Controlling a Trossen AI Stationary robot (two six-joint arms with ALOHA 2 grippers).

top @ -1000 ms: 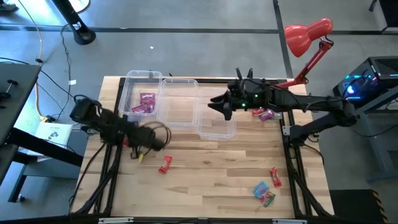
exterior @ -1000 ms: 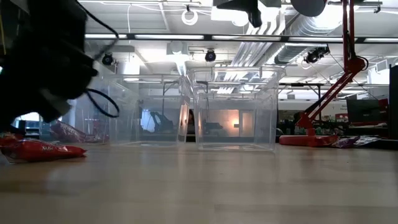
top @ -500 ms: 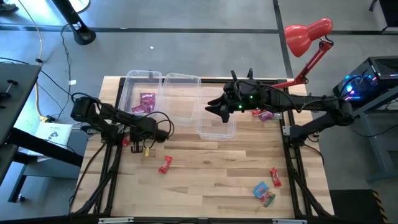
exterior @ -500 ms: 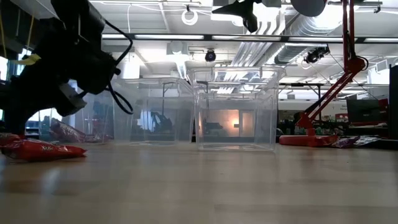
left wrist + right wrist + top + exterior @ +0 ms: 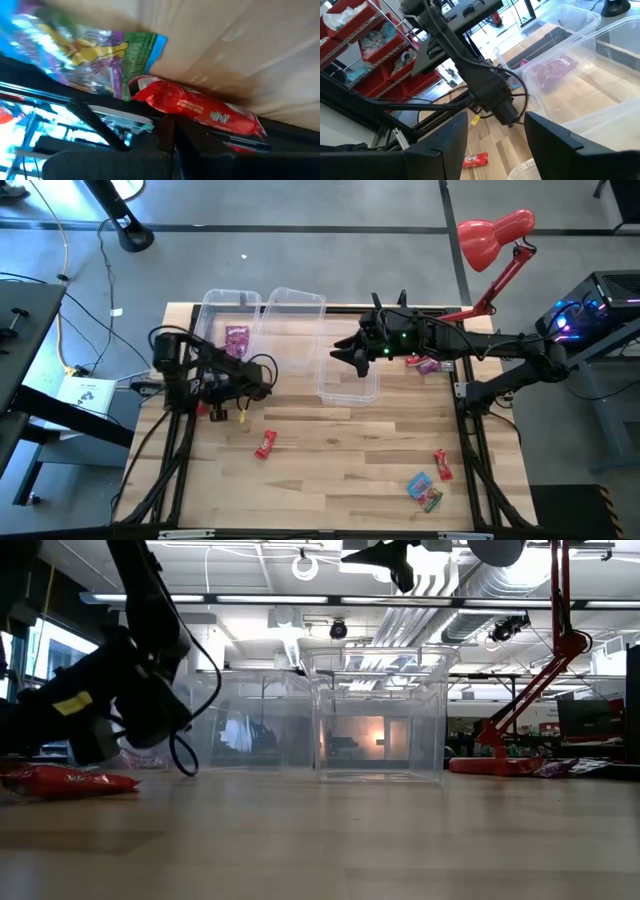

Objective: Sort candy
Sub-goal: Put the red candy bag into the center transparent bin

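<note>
Candy lies scattered. Magenta packets are in the left clear bin. One red piece lies by the table's left rail and another nearer the middle. My left gripper is shut and low over the table beside that bin. In the left wrist view a red packet and a purple-green-yellow packet lie just past its fingers. My right gripper hovers open and empty, high above the right bin. My left gripper is shut with its tips right at the red packet's near edge. The fingers themselves hide the meeting place, so I cannot tell whether they touch it. The packet lies flat on the table.
The middle bin stands askew between the other two. Magenta and red candy lies at the right edge. A red piece and blue-green packets lie near the front right. A red desk lamp stands at the far right corner.
My left arm has swung toward the table's far edge and folded back toward its base, its gripper staying shut. The middle bin has turned askew, its far end shifting toward the far edge. The red pieces on the table have kept their places.
</note>
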